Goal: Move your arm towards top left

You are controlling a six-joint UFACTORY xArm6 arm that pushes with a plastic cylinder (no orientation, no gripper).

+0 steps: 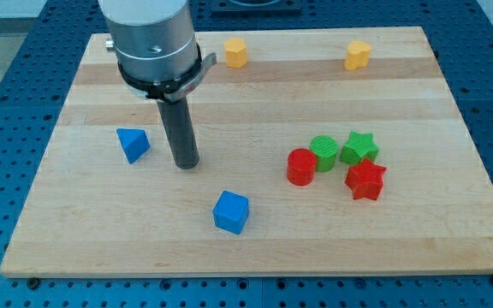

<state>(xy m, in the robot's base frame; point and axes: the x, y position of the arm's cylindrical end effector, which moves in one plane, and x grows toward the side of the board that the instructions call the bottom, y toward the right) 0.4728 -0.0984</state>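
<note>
Camera view, my tip [186, 162], straight dark rod

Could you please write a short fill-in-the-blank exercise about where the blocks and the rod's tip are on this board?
1. My tip rests just to the view's right of the ____ triangular block.
2. The two blocks nearest the view's top edge, one and the other, are both ____.
3. The red star lies directly below the ____ star in the view.
4. The blue cube sits nearer the view's ____ edge than my tip.

Missing words: blue; yellow; green; bottom
</note>
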